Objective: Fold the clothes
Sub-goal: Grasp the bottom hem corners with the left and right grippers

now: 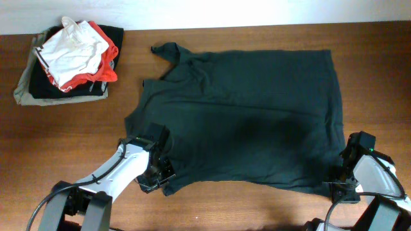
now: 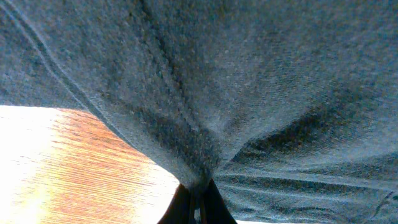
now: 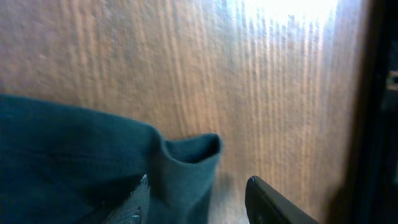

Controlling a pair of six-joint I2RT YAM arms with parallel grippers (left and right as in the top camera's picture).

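Left pincer (image 1: 157, 172): shut on the near edge of the dark T-shirt (image 1: 244, 115), seemingly so it can be lifted.
Right pincer (image 3: 198, 185): jaws apart, shirt corner against one finger, not clamped.
T-shirt: spread flat on the worktop (image 1: 77, 141).

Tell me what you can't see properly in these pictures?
Overhead: the shirt's underside, pressed against the table.
Overhead: lower clothes in the pile, covered by the white-and-red top one.
Left wrist: the left claw, cut off by the bottom edge, buried in shirt.
Right wrist: the right claw, blurred, cut off below.
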